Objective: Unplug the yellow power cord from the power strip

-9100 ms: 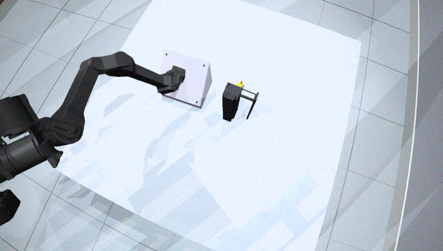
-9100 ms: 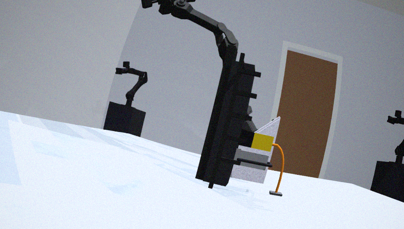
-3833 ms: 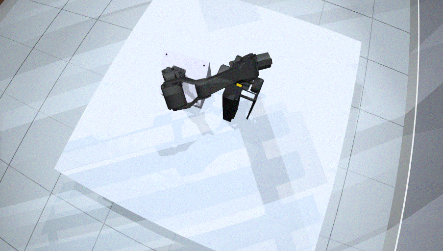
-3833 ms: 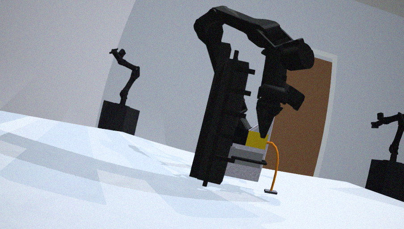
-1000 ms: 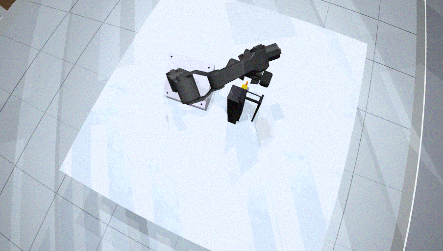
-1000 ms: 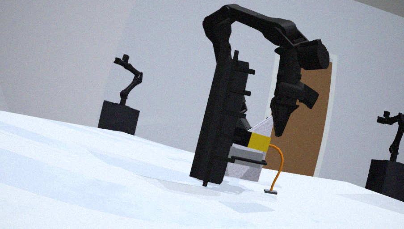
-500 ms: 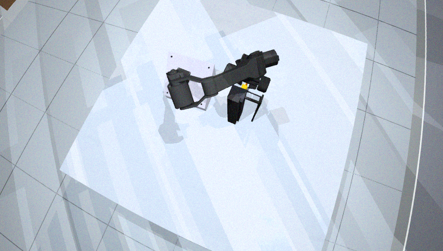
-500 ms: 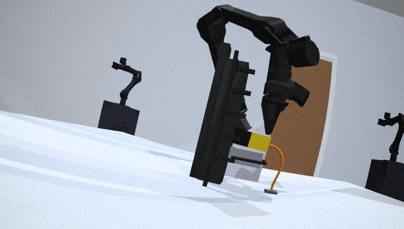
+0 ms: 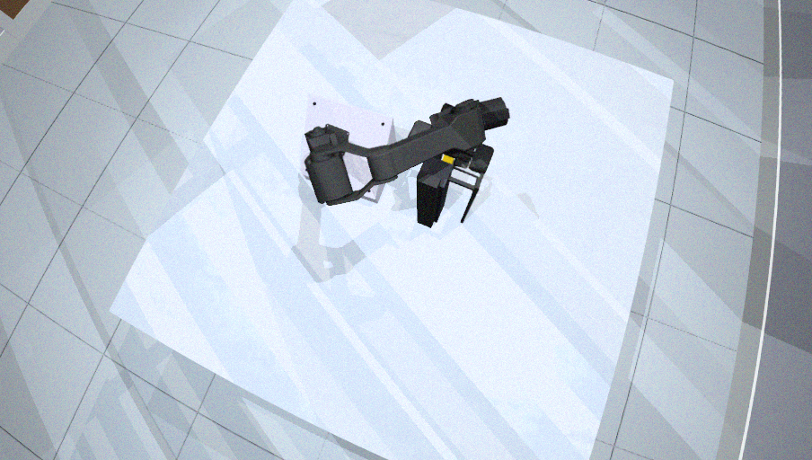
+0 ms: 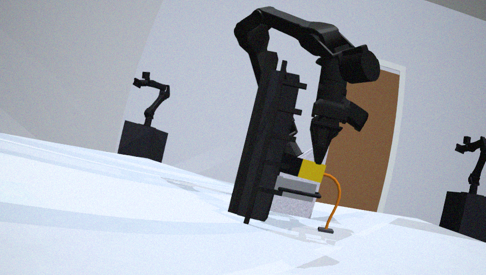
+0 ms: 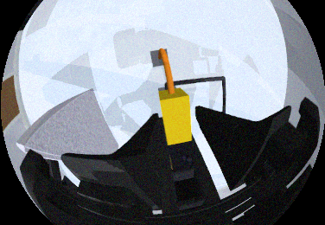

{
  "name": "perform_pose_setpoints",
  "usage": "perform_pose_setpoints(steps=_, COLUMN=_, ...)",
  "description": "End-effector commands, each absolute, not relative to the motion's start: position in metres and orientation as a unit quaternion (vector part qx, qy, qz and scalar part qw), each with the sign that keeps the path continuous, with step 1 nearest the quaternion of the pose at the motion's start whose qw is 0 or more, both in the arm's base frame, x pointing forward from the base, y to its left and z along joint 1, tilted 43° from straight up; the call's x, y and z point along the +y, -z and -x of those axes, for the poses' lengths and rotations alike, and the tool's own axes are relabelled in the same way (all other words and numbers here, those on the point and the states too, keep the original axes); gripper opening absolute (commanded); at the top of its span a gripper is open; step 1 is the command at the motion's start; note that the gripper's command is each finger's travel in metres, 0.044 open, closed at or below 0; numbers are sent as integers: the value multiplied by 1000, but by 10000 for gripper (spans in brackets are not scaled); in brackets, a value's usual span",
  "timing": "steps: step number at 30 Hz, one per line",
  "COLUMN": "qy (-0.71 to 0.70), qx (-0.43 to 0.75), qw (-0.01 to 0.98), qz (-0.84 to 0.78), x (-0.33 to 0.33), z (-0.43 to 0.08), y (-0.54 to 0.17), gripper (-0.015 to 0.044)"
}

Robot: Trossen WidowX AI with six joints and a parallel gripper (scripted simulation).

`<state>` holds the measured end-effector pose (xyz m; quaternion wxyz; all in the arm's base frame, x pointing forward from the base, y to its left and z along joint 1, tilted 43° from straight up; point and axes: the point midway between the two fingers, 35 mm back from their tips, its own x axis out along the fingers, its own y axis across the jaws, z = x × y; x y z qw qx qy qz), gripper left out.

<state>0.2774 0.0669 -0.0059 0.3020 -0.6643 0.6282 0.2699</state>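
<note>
The yellow plug (image 9: 448, 159) (image 10: 312, 170) (image 11: 176, 117) sticks out sideways from a black block on the tall black power strip (image 9: 427, 199) (image 10: 263, 150). Its orange cord (image 10: 338, 194) (image 11: 168, 73) curves down to a small dark end piece (image 10: 325, 230) (image 11: 155, 59). My gripper (image 10: 318, 163) (image 11: 177, 114) points down at the plug and is partly open. In the wrist view one finger stands on each side of the plug, with a gap on the right; contact on the left cannot be told. In the exterior view the visible fingertip is at the plug's top edge.
A thin black bar frame (image 9: 471, 199) (image 10: 299, 192) (image 11: 224, 94) juts from the strip below the plug. A pale slanted block (image 9: 350, 111) (image 10: 292, 205) (image 11: 73, 125) stands behind the strip, under the arm in the top view. Two other arms stand on dark pedestals in the background.
</note>
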Motion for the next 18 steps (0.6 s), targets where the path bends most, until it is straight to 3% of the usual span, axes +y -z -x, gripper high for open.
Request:
perform_pose_setpoints(steps=1, qy=-269, qx=628, qw=297, qz=667, x=63, z=-277, y=9, gripper=160)
perform_pose_setpoints(steps=3, qy=-269, qx=628, qw=297, qz=667, x=63, z=-277, y=9, gripper=160)
perform_pose_setpoints(steps=7, qy=-270, qx=629, qw=301, qz=664, x=65, z=-277, y=8, gripper=55)
perform_pose_setpoints(steps=18, qy=-270, qx=629, qw=301, qz=664, x=66, z=-277, y=9, gripper=0)
